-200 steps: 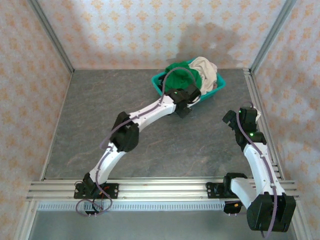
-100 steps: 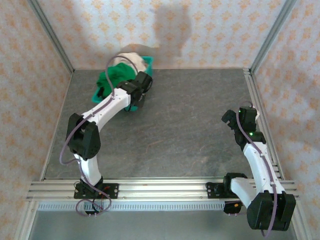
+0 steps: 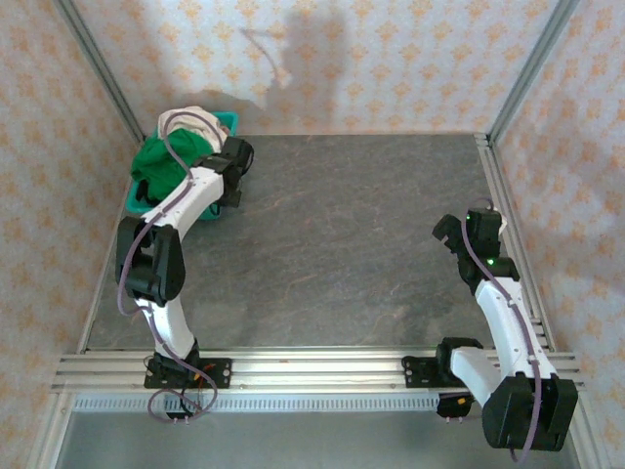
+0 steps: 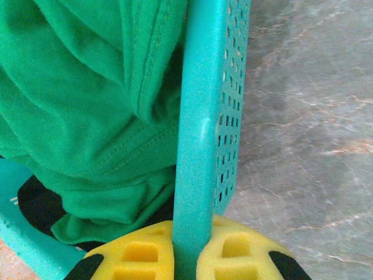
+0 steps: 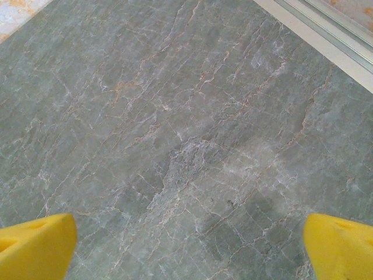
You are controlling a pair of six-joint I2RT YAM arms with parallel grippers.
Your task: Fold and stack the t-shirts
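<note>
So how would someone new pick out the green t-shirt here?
Look to the far-left corner of the table, where a teal basket sits. The green t-shirt is bunched inside it. It's the bright green cloth, unlike the cream shirt beside it.

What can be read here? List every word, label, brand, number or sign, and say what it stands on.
None: no readable text in these views.
The green t-shirt is plain, the teal basket has holes but no label, the wallpaper carries ornaments rather than letters, and the table shows veined stone.
</note>
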